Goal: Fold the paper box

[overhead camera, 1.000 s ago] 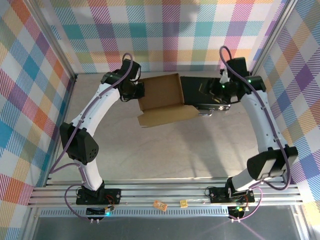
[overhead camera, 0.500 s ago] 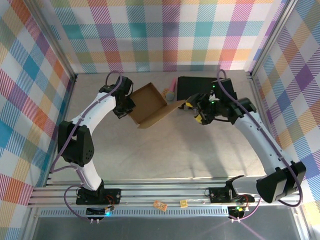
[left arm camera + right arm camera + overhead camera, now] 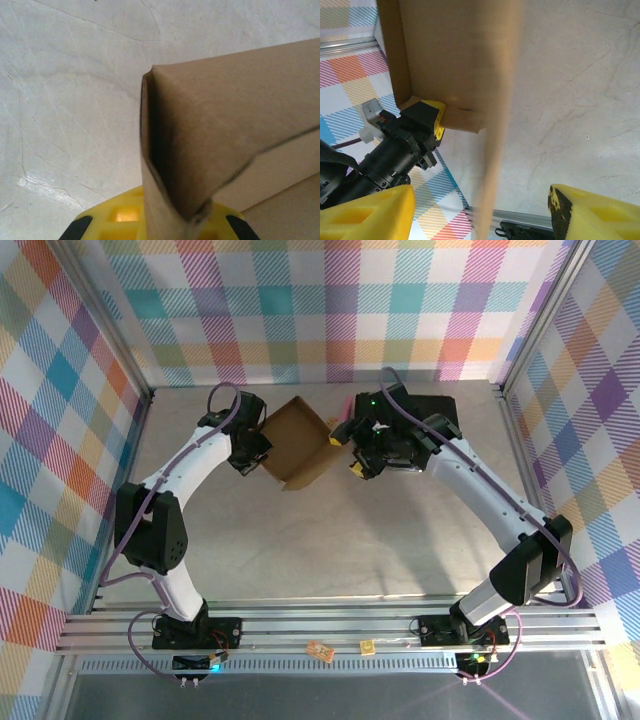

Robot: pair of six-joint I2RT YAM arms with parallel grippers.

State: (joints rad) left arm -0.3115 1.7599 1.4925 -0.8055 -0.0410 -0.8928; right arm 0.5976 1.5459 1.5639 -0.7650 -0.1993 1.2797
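We are clamping the left claw (image 3: 256, 452) on a side wall of the paper box (image 3: 298, 443), likely light and easily creased, while the right claw (image 3: 358, 464) is gaping around its flap.

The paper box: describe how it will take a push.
The paper box is probably light and bends at its creases; its walls look thin in the left wrist view. Held at one edge by the left gripper, it would likely swivel or flex rather than resist.

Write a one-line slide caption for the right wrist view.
Paper box flap inside the open right gripper; left gripper holds its corner.
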